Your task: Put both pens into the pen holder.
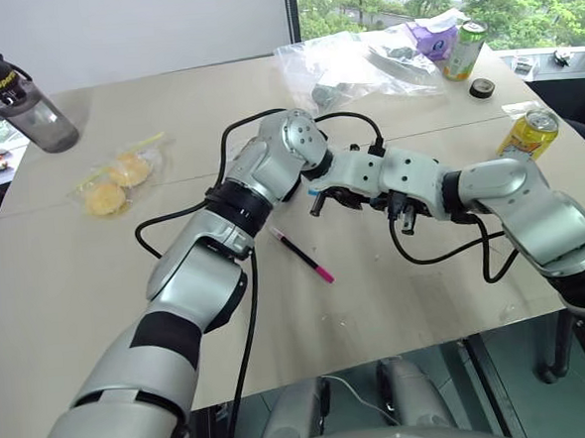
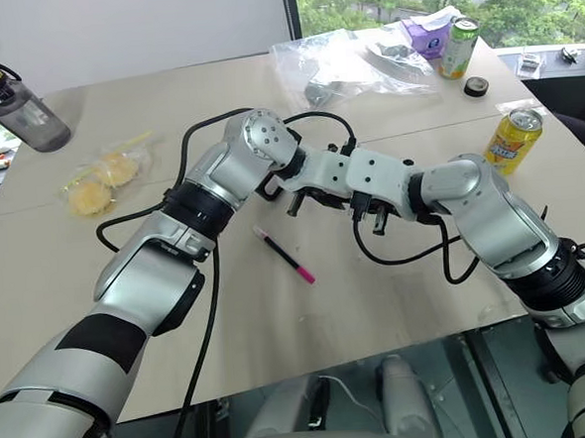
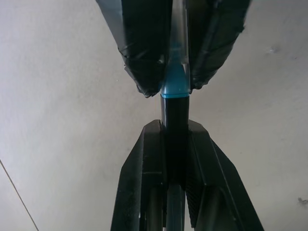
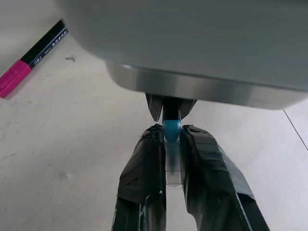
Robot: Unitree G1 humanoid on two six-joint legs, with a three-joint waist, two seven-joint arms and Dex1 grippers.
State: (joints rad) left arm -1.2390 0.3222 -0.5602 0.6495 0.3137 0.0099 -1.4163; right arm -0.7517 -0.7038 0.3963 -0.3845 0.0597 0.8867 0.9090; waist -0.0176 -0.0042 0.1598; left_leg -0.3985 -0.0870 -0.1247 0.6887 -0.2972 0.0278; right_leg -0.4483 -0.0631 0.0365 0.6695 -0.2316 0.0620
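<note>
My two grippers meet tip to tip above the middle of the table, with the blue-ended pen spanning the gap between them. My left gripper is clenched on the pen's black barrel. My right gripper, its fingers wrapped in dark tape, has the pen's clear cap and light-blue collar lying between its fingers; I cannot tell whether they press on the cap or stand slightly off it. The pen is off the table surface, carried between both hands.

The pink-ended pen lies flat on the table just near of my left wrist, its magenta end pointing toward the near right, touched by neither hand.

Far across the table sits a large clear plastic bag. A yellow can stands at the right.
</note>
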